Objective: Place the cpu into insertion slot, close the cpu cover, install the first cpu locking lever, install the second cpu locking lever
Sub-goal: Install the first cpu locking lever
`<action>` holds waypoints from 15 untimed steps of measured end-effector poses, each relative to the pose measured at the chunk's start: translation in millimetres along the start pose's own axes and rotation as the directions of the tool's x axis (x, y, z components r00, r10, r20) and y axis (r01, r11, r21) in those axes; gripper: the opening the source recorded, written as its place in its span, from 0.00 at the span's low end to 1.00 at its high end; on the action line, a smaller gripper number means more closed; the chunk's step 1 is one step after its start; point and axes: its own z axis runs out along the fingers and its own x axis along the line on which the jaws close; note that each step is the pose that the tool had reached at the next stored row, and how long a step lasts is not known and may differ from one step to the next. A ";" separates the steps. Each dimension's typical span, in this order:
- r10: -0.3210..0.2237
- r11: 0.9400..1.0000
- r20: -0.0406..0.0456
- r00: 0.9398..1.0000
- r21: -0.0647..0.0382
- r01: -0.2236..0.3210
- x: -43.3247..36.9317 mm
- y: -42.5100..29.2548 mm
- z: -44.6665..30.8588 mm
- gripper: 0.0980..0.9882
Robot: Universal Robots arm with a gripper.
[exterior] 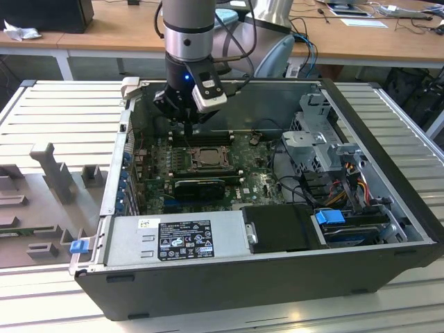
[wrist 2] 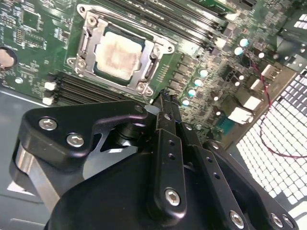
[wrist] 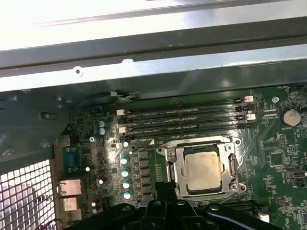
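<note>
The cpu (wrist 2: pixel 117 57), a small pale silvery square, lies flat inside the insertion slot (wrist: pixel 181 172), its metal face up. The cpu cover (wrist 2: pixel 88 48), a thin silver frame, lies down around it, so the chip shows through the central window. This suggests that placing the chip and closing the cover are already done. Whether either locking lever is latched cannot be told.

In the second wrist view the gripper (wrist 2: pixel 167 98) hangs just beside one corner of the socket. Its black fingers (wrist 2: pixel 165 139) are pressed together at the tips with nothing between them. That narrow closed tip probably suits pushing a thin lever rather than grasping.

In the exterior view, take the socket as the centre of a dial. The gripper sits near eleven o'clock, and the long black memory slots (wrist: pixel 182 120) lie at twelve, between the socket and the far wall of the computer case (exterior: pixel 277 284). A black expansion card (exterior: pixel 200 186) lies at six, with the grey power supply (exterior: pixel 177 239) beyond it. A metal drive cage (exterior: pixel 316 142) stands at three.

A row of pale-topped capacitors (wrist: pixel 125 170) stands close to the fingertips. Together with the memory slots, it appears to leave little room beside the socket.
</note>
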 end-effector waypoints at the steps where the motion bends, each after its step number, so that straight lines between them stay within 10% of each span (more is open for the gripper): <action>1: 0.000 1.000 0.000 1.000 0.000 0.000 3.0 -0.3 0.1 0.01; 15: -0.059 0.998 -0.002 0.998 0.000 0.059 18.0 -1.6 2.6 0.01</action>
